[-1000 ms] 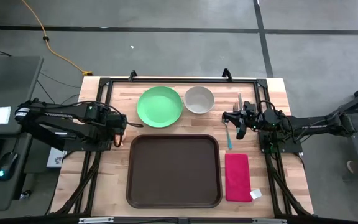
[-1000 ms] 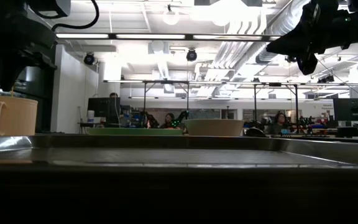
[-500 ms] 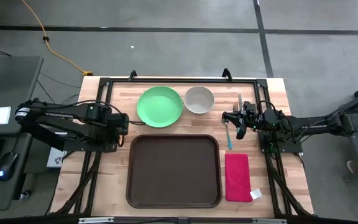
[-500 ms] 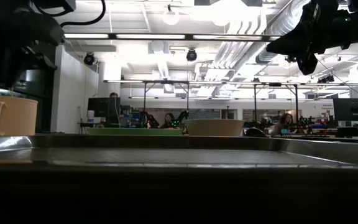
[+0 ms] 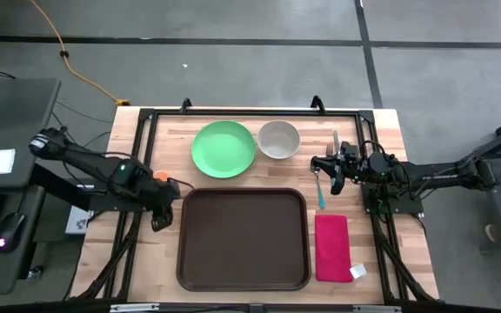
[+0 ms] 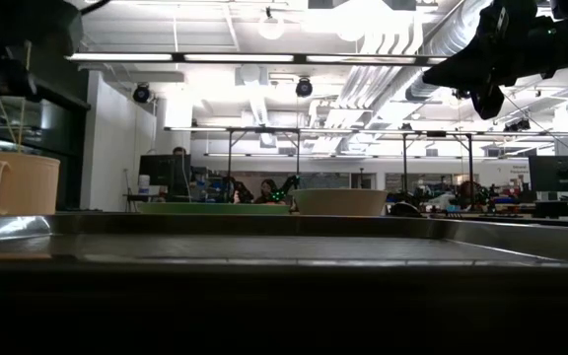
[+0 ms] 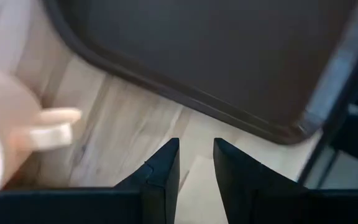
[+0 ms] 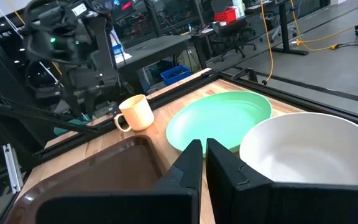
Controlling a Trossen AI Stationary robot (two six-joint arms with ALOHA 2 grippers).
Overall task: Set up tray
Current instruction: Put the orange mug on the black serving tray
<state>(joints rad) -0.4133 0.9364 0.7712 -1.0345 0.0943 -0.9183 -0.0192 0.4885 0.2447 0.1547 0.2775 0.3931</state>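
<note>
Tray (image 5: 243,239) lies flat on the tabletop (image 5: 364,130), long axis left to right, nearer the front edge. Left gripper (image 5: 157,218), parted and empty, hangs beside its left rim near a mug (image 8: 135,112); right gripper (image 5: 336,183) is clenched, empty.

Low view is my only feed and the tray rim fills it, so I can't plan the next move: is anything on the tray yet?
Observer: No. From above, the tray is bare. The green plate and white bowl sit on the table beyond it.
Operator: Where is the left arm working?
Observer: The left gripper hangs open and empty over the table by the tray's left edge, with the mug close beside it.
Operator: And the right one?
Observer: The right gripper is shut on nothing, to the right of the tray's far corner, beside a teal spoon.
</note>
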